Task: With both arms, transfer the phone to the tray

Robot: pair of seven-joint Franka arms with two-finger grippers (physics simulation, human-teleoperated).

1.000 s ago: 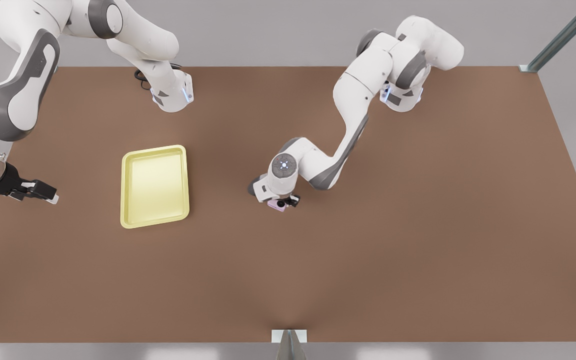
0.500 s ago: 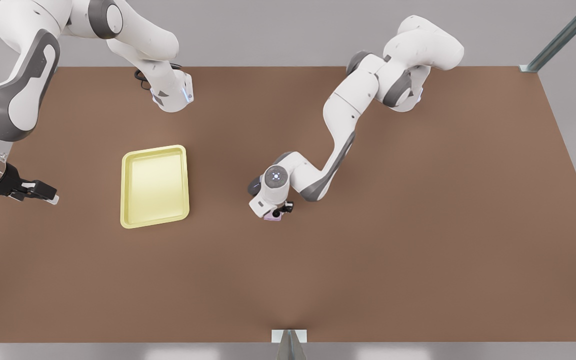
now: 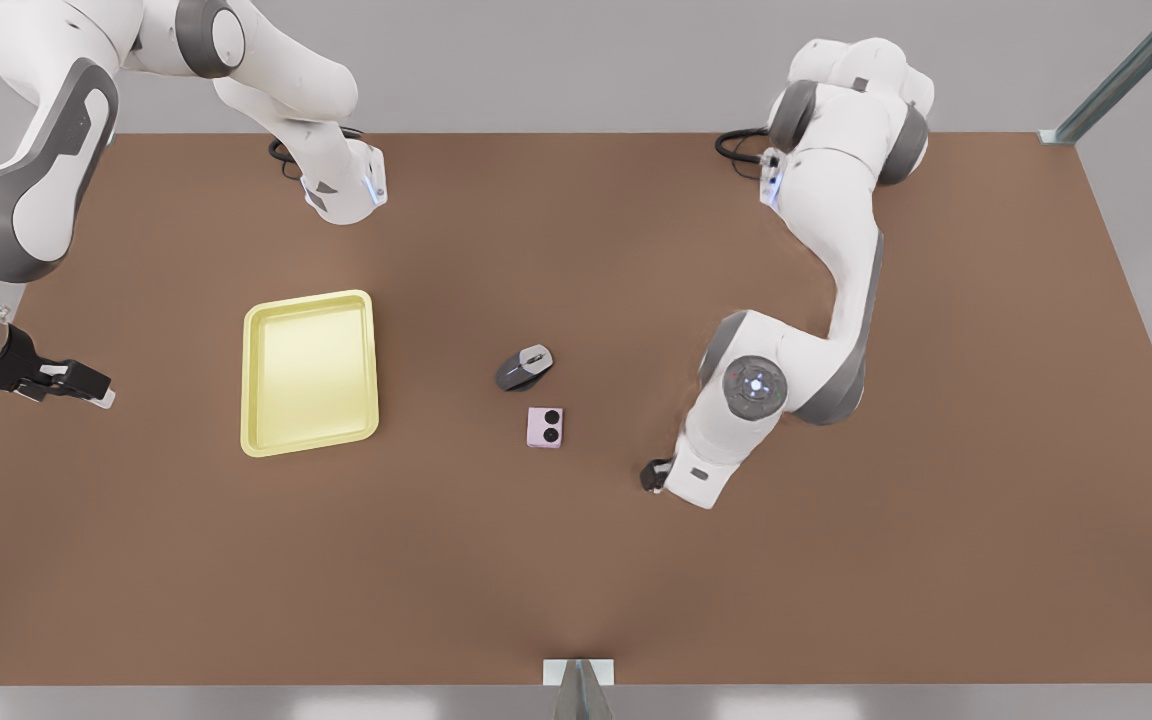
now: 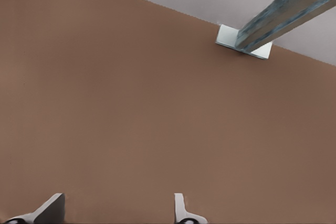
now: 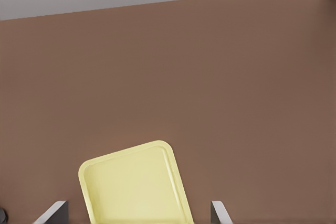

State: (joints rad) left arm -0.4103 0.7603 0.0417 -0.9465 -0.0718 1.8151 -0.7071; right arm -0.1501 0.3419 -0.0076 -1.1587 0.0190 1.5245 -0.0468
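The pale pink phone [image 3: 545,427] lies flat on the brown table, camera circles up, with nothing touching it. It sits well to the front view's right of the pale yellow tray [image 3: 309,372], which has nothing in it. My left gripper [image 3: 656,477] hangs high over bare table to the front view's right of the phone. Its fingertips [image 4: 52,209] stand apart, open and holding nothing. My right gripper [image 3: 86,385] waits at the front view's left of the tray, open. In the right wrist view the tray [image 5: 136,187] shows just beyond the spread fingers [image 5: 219,211].
A grey computer mouse [image 3: 524,367] lies just behind the phone. A metal post with its bracket [image 3: 577,672] stands at the middle of the table's near edge, and the bracket [image 4: 244,42] appears ahead of my left gripper. Bare table lies between phone and tray.
My left gripper has let go of the phone and swung away to the front view's right and nearer the front edge. The phone now rests on the table. The right arm stayed put.
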